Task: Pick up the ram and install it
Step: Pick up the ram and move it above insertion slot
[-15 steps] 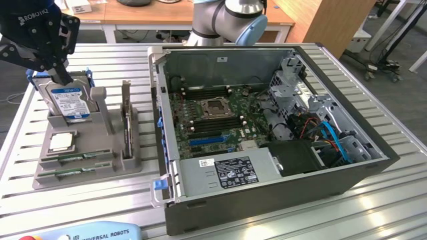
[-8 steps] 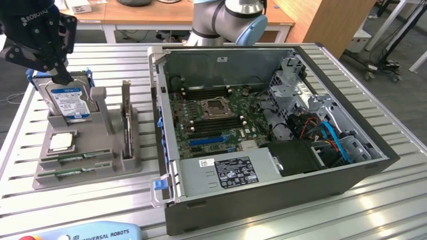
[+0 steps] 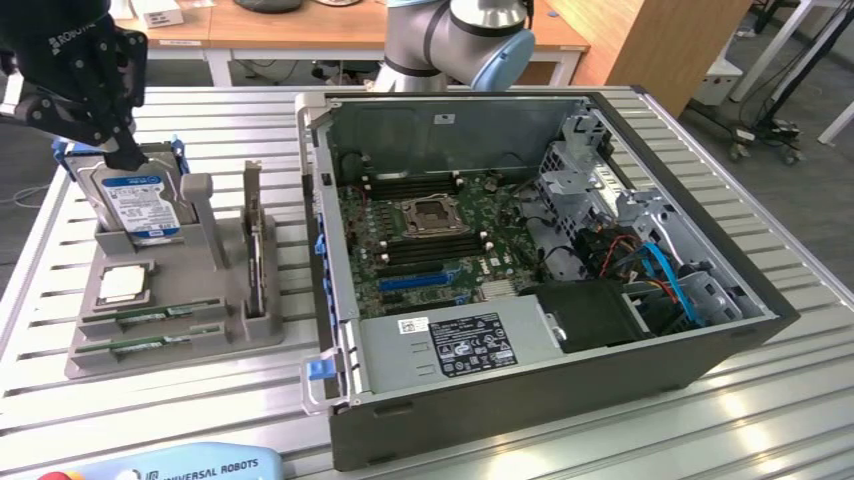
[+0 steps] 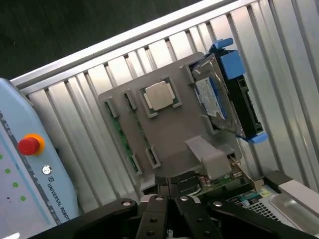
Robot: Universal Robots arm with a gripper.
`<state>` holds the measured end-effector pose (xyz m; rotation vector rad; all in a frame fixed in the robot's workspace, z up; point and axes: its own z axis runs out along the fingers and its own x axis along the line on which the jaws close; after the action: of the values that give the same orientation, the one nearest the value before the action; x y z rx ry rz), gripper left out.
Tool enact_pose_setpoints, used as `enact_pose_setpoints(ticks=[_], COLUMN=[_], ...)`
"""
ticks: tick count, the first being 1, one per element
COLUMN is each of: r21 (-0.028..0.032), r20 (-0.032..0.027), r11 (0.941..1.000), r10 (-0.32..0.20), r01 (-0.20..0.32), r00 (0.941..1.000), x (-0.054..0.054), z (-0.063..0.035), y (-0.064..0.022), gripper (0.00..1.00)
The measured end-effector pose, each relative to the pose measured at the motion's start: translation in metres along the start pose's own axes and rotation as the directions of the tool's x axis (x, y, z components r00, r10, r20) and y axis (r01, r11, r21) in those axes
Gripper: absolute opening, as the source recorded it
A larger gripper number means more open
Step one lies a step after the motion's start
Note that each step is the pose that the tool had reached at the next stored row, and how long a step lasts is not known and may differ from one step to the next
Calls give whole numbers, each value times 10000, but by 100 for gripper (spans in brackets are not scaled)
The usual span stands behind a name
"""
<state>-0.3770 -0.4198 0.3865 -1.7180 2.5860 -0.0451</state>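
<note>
Logging in remotely: I am looking into a robotics lab, set up as a computer-assembly bench. A slatted aluminium table [image 3: 747, 400] is carrying an open computer case [image 3: 534, 420] with its motherboard [image 3: 367, 215] showing. At the exterior view's left, a grey fixture tray [image 3: 260, 325] is holding ram sticks [image 3: 147, 343], a hard drive [image 3: 140, 205] and a processor chip [image 3: 120, 283]. A Universal Robots arm [image 3: 461, 40] is standing at the table's far edge. A teach pendant [image 3: 174, 465] with a red stop button [image 4: 28, 145] is lying at the near edge. Wooden desks [image 3: 307, 30] and floor cables [image 3: 767, 120] are showing beyond.
</note>
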Motion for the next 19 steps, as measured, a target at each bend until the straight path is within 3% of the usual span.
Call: enact_pose_setpoints(ticks=[4, 14, 16, 19], r21=[-7, -19, -94, -263], r20=[19, 20, -9, -70], r11=[9990, 9989, 9989, 9985], r10=[-454, -465, -469, -490], r01=[454, 465, 469, 488], r00=[9990, 9989, 9989, 9988], x=[0, 0, 0, 0], z=[7, 9, 8, 8], y=[1, 1, 0, 0], gripper=[10, 10, 10, 10])
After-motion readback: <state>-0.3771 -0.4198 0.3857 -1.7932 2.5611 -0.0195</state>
